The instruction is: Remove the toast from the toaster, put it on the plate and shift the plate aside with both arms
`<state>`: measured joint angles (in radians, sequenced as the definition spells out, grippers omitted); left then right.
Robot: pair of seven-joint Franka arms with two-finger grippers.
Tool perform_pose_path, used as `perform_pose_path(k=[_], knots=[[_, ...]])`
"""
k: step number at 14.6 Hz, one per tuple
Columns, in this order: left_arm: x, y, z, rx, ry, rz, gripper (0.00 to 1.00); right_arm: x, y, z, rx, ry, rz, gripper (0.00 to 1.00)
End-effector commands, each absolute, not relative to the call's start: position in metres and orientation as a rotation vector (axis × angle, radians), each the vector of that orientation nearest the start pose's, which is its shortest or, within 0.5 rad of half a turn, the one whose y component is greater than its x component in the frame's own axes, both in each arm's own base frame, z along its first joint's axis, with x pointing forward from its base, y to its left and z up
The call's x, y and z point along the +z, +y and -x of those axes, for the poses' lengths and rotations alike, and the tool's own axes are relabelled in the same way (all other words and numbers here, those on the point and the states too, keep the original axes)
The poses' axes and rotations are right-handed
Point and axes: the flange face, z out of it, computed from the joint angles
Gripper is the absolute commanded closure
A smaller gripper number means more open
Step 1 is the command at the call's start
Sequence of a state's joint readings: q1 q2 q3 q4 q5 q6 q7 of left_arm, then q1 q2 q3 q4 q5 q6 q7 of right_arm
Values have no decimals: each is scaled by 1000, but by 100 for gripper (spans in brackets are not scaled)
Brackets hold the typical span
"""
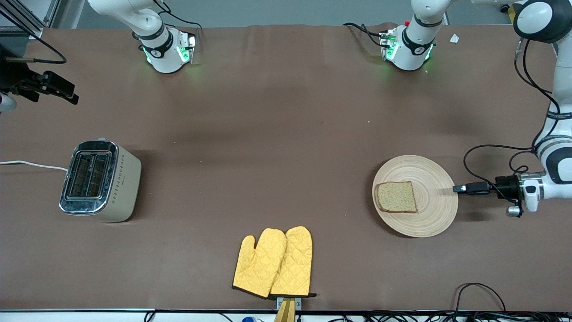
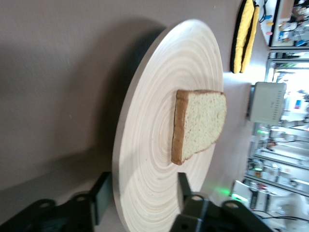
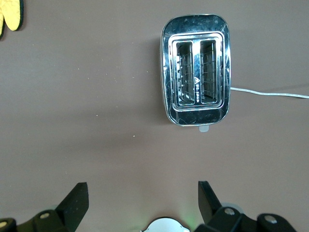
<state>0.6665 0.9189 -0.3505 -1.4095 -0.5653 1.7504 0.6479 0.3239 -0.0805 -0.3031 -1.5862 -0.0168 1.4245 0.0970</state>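
Brown cloth is covering the table [image 1: 277, 134] from end to end. At the right arm's end, the right gripper [image 1: 60, 89] is hanging in the air over the table, with the toaster [image 1: 100, 180] lying nearer to the front camera than the spot beneath it; the right wrist view is showing its fingers [image 3: 75, 203] spread wide apart with nothing between them, and the toaster's two chrome slots [image 3: 195, 72] are facing up, both empty. A white cord [image 1: 31, 164] is running from the toaster off the table's edge. Near the middle of the front edge, a pair of yellow quilted oven mitts [image 1: 275, 262] is lying flat, one overlapping the other.

Toward the left arm's end, the pale wooden plate [image 1: 431, 199] is sitting on the cloth, and the toast [image 1: 396, 197] is lying flat on it, on the part of the plate toward the right arm's end. The left gripper [image 1: 462, 188] is reaching in low and level at the plate's rim. In the left wrist view its fingers [image 2: 101, 195] are standing apart, one on either side of the plate's edge [image 2: 120, 145], not closed on it.
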Motion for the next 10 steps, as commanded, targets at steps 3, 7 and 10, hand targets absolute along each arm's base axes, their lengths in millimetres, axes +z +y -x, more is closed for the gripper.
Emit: perform_pose_path(k=[3,7,10], knots=[[240,234,-669,-30,-87,-2393,0,651,2,-511,135,125,3134,0],[345,233,-676,14,-28,-2605,0,651,1,-511,135,130,3134,0],[432,201,-676,51,37,-2745,0,651,1,-511,132,129,3132,0]])
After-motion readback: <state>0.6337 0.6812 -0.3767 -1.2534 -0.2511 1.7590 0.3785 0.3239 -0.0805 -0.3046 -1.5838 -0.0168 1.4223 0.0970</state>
